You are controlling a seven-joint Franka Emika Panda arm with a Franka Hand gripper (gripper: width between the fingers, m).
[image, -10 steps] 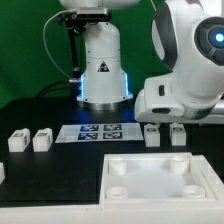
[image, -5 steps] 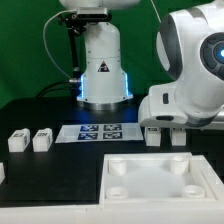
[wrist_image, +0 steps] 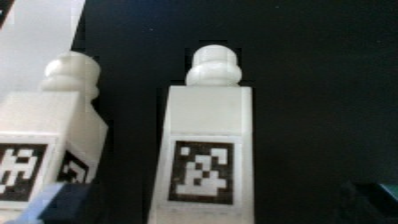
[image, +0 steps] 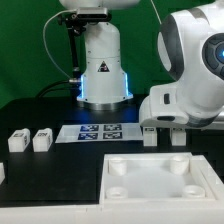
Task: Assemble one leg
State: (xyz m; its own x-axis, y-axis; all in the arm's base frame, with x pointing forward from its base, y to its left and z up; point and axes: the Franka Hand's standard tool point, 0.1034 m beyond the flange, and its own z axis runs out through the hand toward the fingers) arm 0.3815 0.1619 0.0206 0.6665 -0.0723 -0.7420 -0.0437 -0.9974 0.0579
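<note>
Two white legs with tags stand side by side in the wrist view: one (wrist_image: 212, 140) in the middle and one (wrist_image: 48, 125) beside it. My gripper (wrist_image: 217, 210) is open, with a dark fingertip (wrist_image: 63, 205) on one side of the middle leg's base and the other at the frame's corner; I see no contact. In the exterior view the arm's wrist (image: 175, 103) hangs low over the right pair of legs (image: 150, 136) (image: 177, 135) and hides the fingers. Two more legs (image: 17, 141) (image: 42, 140) stand at the exterior view's left.
The large white square plate (image: 150, 197) with round corner sockets lies in front. The marker board (image: 95, 131) lies in the middle behind it. The robot's base (image: 100, 70) stands at the back.
The arm has come down slightly over the right pair of legs, now covering their tops. The left leg of the right pair has shifted slightly left; the other legs and the plate have not moved.
</note>
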